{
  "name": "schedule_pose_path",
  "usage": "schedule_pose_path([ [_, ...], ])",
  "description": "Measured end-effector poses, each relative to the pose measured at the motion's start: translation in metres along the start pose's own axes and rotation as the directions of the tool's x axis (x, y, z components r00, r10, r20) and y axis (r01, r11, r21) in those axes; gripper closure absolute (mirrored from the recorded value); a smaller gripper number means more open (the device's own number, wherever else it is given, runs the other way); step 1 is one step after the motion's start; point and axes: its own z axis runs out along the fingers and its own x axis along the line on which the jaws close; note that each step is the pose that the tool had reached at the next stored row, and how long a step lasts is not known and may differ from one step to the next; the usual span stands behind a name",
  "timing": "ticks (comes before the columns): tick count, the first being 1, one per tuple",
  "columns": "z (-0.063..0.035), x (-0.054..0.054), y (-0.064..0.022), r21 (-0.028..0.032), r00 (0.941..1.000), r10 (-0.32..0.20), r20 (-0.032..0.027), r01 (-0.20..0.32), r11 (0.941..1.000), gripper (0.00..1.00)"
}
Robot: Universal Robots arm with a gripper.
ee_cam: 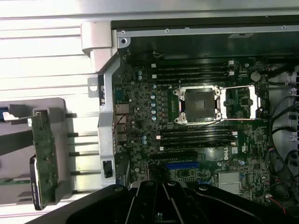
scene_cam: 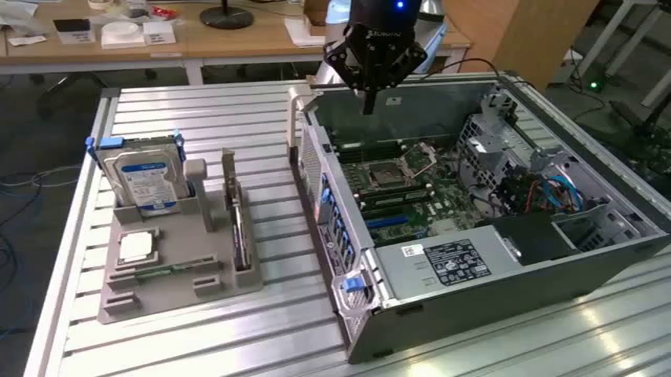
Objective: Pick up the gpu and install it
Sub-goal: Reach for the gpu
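The slatted metal table [scene_cam: 210,118] carries one open computer case [scene_cam: 504,306], which lies on its side with the motherboard [scene_cam: 419,196] facing up. Beside the case, on the exterior view's left, stands one grey holder [scene_cam: 178,294]. In it I count one blue-labelled hard drive [scene_cam: 147,177] standing upright at the end far from the case, one gpu [scene_cam: 239,228] standing on its edge in the slot nearest to the case, and one small square processor chip [scene_cam: 137,247] lying flat in front of the hard drive.

The gripper [scene_cam: 369,106] hangs above the rear part of the case, over the motherboard. Its jaws are closed together and hold nothing. It is well apart from the gpu.

The wrist view looks straight down into the case, over the gripper [ee_cam: 161,196]. It shows the open processor socket [ee_cam: 200,103] with rows of memory slots on two sides, and one blue slot [ee_cam: 182,165]. Outside the case wall, the gpu [ee_cam: 43,154] is seen from above as a thin green board.
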Motion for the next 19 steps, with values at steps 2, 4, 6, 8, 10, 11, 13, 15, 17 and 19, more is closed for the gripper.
schedule_pose_path([
  [2, 0.0, 0.0, 0.0, 0.0, 1.0, 0.0, 0.0, 0.0, 1.0, 0.89],
  [4, 0.0, 0.0, 0.0, 0.0001, 1.0, 0.0, 0.0, 0.0, 1.0, 0.89],
  [6, -0.0001, 0.001, -0.0001, 0.0001, 1.0, 0.0, 0.0, 0.0, 1.0, 0.89],
  [8, -0.0001, 0.004, -0.0003, 0.0, 1.0, 0.0, 0.0, 0.0, 1.0, 0.89],
  [10, -0.0002, 0.007, -0.0005, 0.0, 1.0, 0.0, 0.0, 0.0, 1.0, 0.89],
  [11, -0.0002, 0.008, -0.0006, 0.0, 1.0, 0.0, 0.0, 0.0, 1.0, 0.89],
  [13, -0.0003, 0.011, -0.0008, 0.0, 1.0, 0.0, 0.0, 0.0, 1.0, 0.89],
  [15, -0.0004, 0.014, -0.0011, 0.0, 1.0, 0.0, 0.0001, 0.0, 1.0, 0.89],
  [17, -0.0004, 0.017, -0.0013, 0.0, 1.0, 0.0, 0.0001, 0.0, 1.0, 0.89],
  [19, -0.0005, 0.02, -0.0015, 0.0, 1.0, 0.0, 0.0, 0.0, 1.0, 0.89],
])
